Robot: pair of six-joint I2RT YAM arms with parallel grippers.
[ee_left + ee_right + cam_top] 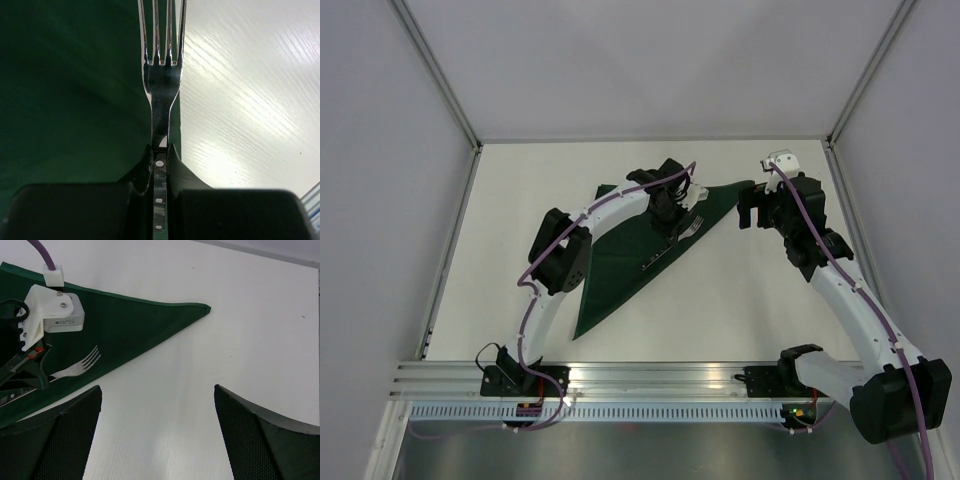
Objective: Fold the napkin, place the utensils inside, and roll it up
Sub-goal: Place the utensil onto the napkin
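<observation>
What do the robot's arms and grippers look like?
The left arm and right arm are white tubes with chunky black joints, a purple cable running along each. The left gripper and right gripper are black, with two blunt fingers, finely textured inside. A white block tops the left wrist.

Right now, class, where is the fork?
In the top view the fork is just right of centre, handle clamped in the left gripper, tines over the napkin's right edge, left of the open right gripper.
</observation>
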